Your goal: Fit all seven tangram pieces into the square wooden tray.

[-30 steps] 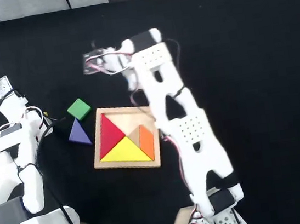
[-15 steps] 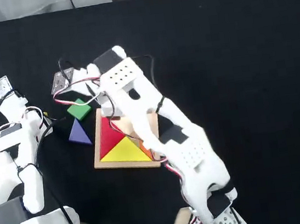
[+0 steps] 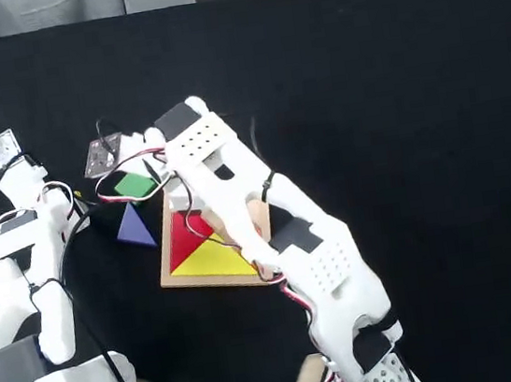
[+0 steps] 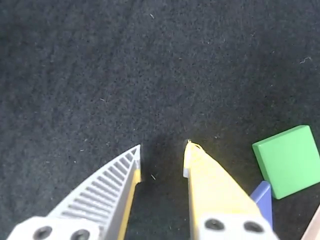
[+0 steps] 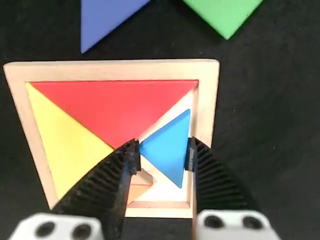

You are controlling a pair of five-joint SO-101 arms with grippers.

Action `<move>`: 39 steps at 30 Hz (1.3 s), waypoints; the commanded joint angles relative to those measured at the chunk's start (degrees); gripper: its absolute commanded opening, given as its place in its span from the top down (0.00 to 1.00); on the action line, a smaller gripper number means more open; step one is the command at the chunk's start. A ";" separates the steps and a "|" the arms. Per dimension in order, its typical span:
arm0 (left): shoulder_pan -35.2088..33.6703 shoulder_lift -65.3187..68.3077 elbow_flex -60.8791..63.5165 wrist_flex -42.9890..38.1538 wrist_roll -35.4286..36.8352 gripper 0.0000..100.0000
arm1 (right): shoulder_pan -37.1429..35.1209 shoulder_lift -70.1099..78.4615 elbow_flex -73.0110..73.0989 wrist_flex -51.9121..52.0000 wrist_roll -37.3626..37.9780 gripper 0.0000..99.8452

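Right gripper [image 5: 161, 152] hangs over the square wooden tray [image 5: 210, 125], where the red triangle [image 5: 110, 102] and yellow triangle [image 5: 65, 145] lie seated. It pinches a light-blue triangle [image 5: 167, 145] over the bare corner. The green square [image 5: 225, 12] and violet triangle [image 5: 107, 20] wait outside the rim, and a small orange piece [image 5: 140, 192] sits inside. Left gripper [image 4: 162, 150] is spread and empty. Roughly half done, I judge, and the remaining pocket looks tight.

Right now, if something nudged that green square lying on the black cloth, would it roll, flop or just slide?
The green square looks like a flat block with straight sides, so it probably stays stiff and cannot roll. It lies flat on the black cloth, whose fuzzy weave would likely make it drag rather than glide.
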 commanded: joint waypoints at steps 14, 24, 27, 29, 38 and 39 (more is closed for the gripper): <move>0.92 -0.44 -2.86 -0.35 0.09 0.85 | -0.97 0.84 -0.92 -1.85 -0.70 0.77; 0.92 -0.44 -2.86 -0.35 0.18 0.85 | 2.73 -2.68 -2.59 4.75 -0.97 0.88; 0.92 -0.44 -2.86 -0.35 0.18 0.85 | 3.87 -2.68 0.40 4.84 -0.97 0.99; 0.92 -0.44 -2.86 -0.35 0.26 0.85 | 5.19 -2.68 2.59 3.43 -0.97 0.97; 0.92 -0.44 -2.86 -0.35 0.26 0.85 | 6.24 -2.59 9.45 -8.53 -0.70 0.99; 0.92 -0.44 -2.86 -0.35 0.26 0.85 | 6.24 -2.59 9.45 -9.32 -0.70 0.99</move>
